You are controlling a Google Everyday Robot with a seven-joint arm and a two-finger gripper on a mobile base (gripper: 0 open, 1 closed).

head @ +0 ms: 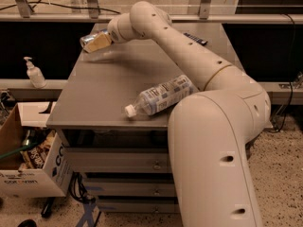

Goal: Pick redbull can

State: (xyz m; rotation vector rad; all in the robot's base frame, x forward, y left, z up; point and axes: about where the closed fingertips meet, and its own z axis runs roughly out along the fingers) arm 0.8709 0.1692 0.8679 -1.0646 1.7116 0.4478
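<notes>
The redbull can [88, 38] is a slim silver and blue can, tilted with a shiny end facing left, at the far left corner of the grey table [99, 103]. My gripper [94, 42] is at that corner, open at the can, with a tan finger [99, 43] along its side. The can rests on the tabletop. My arm reaches across the table from the lower right.
A clear plastic bottle [161, 96] with a white cap lies on its side near the table's front edge. A flat dark snack wrapper [195, 38] lies at the far right. A soap dispenser [34, 74] and a cardboard box [28, 160] stand to the left.
</notes>
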